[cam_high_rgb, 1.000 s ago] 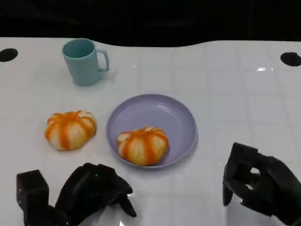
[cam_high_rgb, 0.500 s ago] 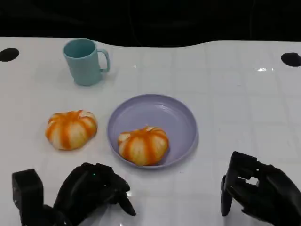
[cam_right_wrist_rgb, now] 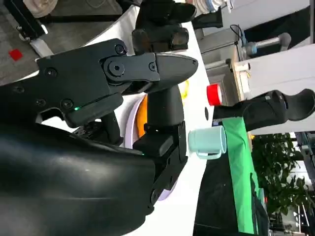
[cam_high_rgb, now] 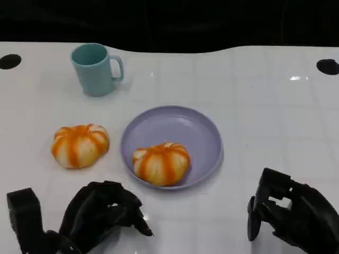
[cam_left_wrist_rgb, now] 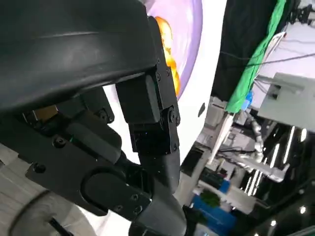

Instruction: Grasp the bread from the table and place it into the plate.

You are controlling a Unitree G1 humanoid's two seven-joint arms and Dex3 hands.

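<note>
Head view, near edge of the white counter (cam_high_rgb: 265, 106). Left hand (cam_high_rgb: 103, 214): black, low at the counter's near left corner, fingers curled inward with nothing in them. Right hand (cam_high_rgb: 288, 209): black, at the near right corner, fingers likewise drawn together and bent down, nothing between them. Both hands sit apart from the plate and the bread.

Plate (cam_high_rgb: 198, 129): lavender, round, shallow, at the counter's middle, beyond and between the two hands. Bread in plate (cam_high_rgb: 161, 163): round bun with orange stripes, resting on the plate's near left part, against the rim.

Second bread (cam_high_rgb: 80, 145): same striped bun, lying on the bare counter just left of the plate, not touching it, beyond the left hand.

Cup (cam_high_rgb: 95, 69): teal, upright, handle facing right, toward the far left of the counter, well apart from the bread.

Right wrist view: the cup (cam_right_wrist_rgb: 207, 142) and an orange sliver of bread show past the black fingers (cam_right_wrist_rgb: 165, 118).
</note>
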